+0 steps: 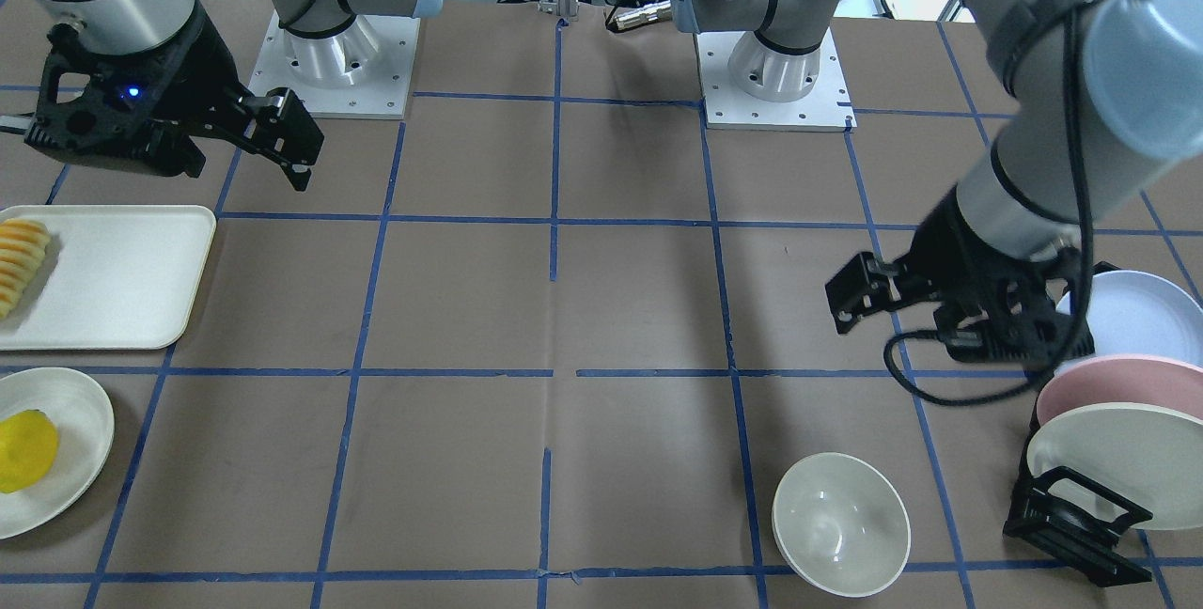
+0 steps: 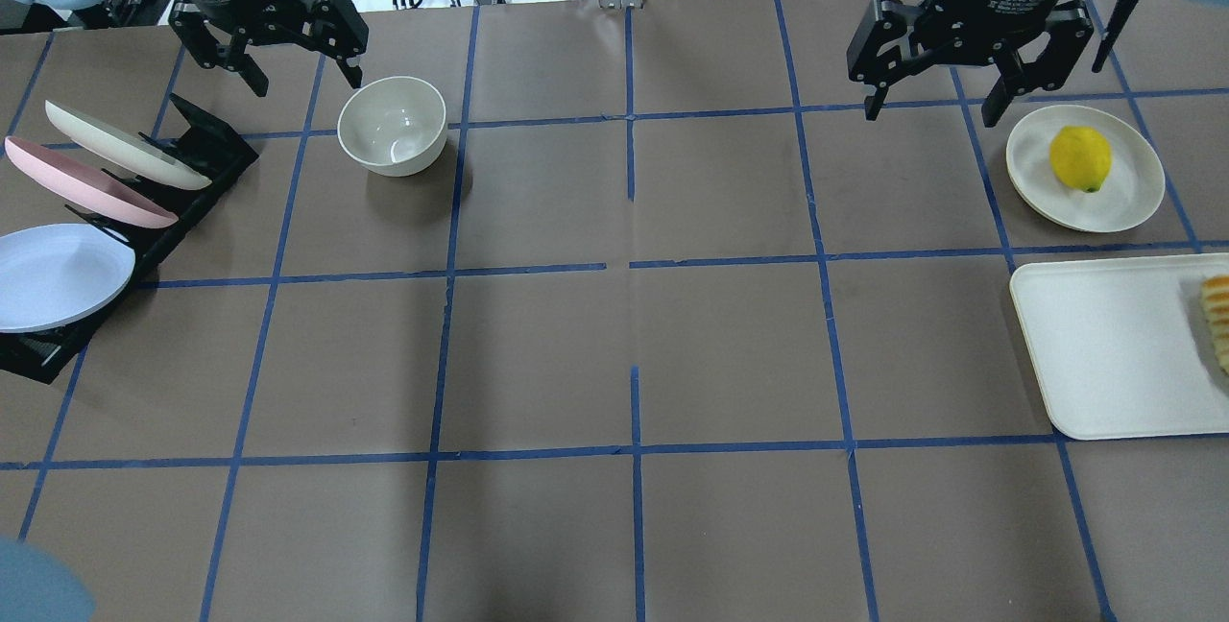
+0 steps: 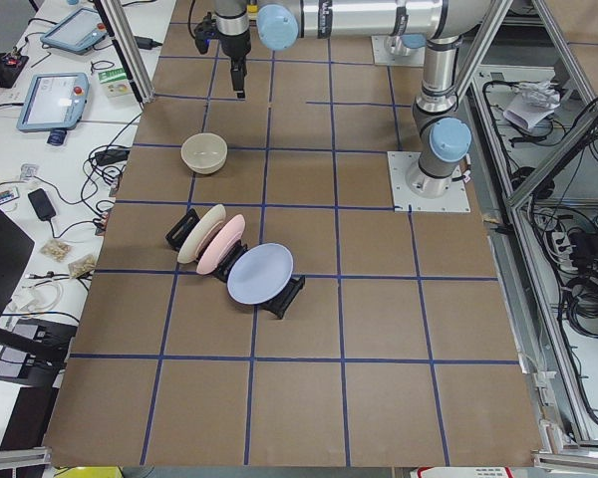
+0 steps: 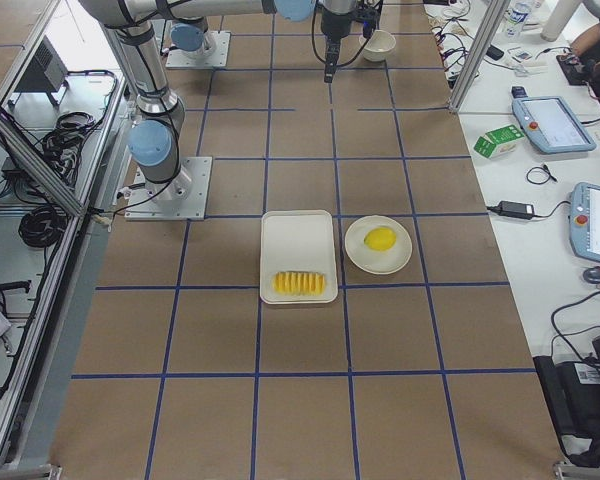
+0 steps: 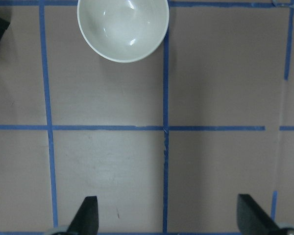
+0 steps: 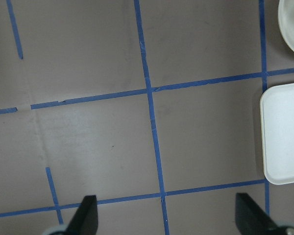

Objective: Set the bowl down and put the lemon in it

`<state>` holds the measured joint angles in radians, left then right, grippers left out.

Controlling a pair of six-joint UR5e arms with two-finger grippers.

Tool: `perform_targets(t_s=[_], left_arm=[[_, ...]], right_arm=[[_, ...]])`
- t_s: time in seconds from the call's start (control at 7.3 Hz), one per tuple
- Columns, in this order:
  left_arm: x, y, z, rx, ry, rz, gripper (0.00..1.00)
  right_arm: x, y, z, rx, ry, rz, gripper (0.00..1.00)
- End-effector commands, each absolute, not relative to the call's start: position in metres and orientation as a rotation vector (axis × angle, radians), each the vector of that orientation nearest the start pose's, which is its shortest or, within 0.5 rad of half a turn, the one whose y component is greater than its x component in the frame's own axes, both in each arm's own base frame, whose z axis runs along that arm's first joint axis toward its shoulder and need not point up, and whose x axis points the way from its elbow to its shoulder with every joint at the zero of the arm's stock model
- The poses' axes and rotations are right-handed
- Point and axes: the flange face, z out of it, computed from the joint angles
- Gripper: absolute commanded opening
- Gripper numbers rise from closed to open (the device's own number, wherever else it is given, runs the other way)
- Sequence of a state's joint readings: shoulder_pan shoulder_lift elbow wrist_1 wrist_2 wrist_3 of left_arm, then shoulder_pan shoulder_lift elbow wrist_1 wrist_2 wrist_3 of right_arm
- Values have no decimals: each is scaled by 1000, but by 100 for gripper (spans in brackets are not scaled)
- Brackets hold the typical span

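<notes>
Overhead exterior, dial set with 12 o'clock at the edge far from the robot. Brown desk point(image 2: 730, 353), gridded with blue tape point(image 2: 635, 507).

Bowl point(image 2: 392, 126): upright, empty, at the desk's 10 o'clock. It is just beside a tape crossing and touches nothing else.

Lemon point(image 2: 1079, 158): lies on a flat cream plate point(image 2: 1133, 204) at the desk's 2 o'clock. It is well apart from the bowl, with most of the desk's width between them.

Left end effector point(image 2: 303, 67): released, jaws spread wide, nothing between them. Hangs over the desk at the bowl's 10 o'clock, not touching it. Left wrist view agrees. Two fingertips point(image 5: 88, 215) sit far apart at the bottom edge with bare desk between them, and the bowl is at 11 o'clock of the frame.

Right end effector point(image 2: 931, 110): also released, jaws wide, empty. Hangs at the cream plate's 9 o'clock, clear of its rim. Right wrist view shows the tape grid, one end of the tray and a sliver of plate rim.

Black rack point(image 2: 206, 147) at the bowl's 8 o'clock holds three tilted racked plates point(image 2: 91, 185): cream, pink, pale blue.

Cream tray point(image 2: 1104, 353) lies just beside the cream plate, at its 6 o'clock. Ridged yellow-orange sliced food point(image 2: 1217, 320) sits at the tray's 3 o'clock edge.
</notes>
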<state>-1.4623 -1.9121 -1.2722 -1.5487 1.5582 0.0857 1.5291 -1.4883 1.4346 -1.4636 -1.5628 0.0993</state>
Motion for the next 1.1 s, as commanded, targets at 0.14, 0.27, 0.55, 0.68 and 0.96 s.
perform_targets(t_s=[0.14,0.27,0.55,0.68,0.96], left_arm=[[-15,-735,338,-17,3158,8,100],[-8,-741,306,-15,3160,24,100],[13,-758,255,-39,3160,-3,100],[14,-755,243,-41,3160,29,100],[13,-755,210,-36,3160,-13,100]], right_arm=[[8,-584,468,243,3123,-33,100],[-10,-604,444,229,3132,-47,100],[-48,-637,390,187,3212,-17,100],[-69,-644,375,138,3211,-17,100],[-98,-661,351,35,3231,-85,100]])
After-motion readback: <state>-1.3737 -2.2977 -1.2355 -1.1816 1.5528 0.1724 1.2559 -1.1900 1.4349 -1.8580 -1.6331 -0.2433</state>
